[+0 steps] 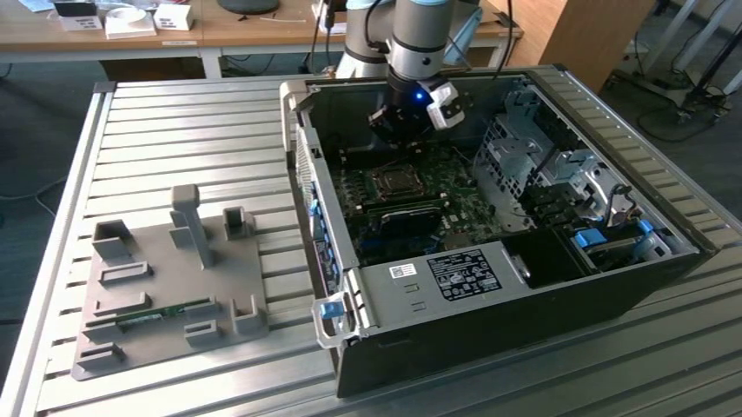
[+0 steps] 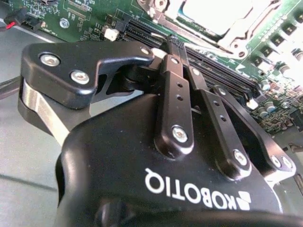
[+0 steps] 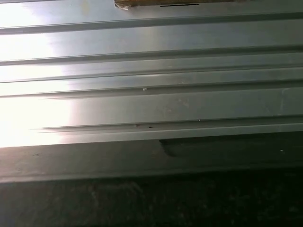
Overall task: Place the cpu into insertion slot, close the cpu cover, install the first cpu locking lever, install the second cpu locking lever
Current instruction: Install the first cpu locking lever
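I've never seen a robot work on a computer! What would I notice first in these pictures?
First, the big black computer case lying open on the ribbed silver metal table, with the grey robot arm reaching down into it. Its black gripper hangs over the green circuit board, and in the second wrist view the small square silver-topped cpu shines just beyond it. At the exterior view's left sits a grey plastic holder plate with upright posts.

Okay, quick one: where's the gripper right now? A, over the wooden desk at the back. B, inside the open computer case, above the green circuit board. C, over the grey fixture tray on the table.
B: in the exterior view the gripper hangs inside the open computer case, above the green circuit board.
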Tool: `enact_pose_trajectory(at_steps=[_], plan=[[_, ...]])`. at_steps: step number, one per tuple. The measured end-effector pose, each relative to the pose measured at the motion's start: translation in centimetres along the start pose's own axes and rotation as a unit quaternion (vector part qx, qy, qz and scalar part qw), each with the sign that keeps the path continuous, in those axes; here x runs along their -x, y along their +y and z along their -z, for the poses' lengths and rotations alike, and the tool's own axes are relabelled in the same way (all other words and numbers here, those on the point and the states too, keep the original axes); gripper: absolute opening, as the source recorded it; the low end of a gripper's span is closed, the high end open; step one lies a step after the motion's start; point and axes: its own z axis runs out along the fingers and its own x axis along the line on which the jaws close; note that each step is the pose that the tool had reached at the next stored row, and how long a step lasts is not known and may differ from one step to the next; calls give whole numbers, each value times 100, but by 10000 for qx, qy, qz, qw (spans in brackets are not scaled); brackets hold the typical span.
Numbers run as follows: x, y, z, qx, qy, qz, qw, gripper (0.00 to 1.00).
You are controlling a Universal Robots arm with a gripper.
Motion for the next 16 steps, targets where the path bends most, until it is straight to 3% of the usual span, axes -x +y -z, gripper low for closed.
enact_pose_trajectory(at_steps=[16], plan=[[9, 2, -11, -6, -7, -107, 9999, 10]])
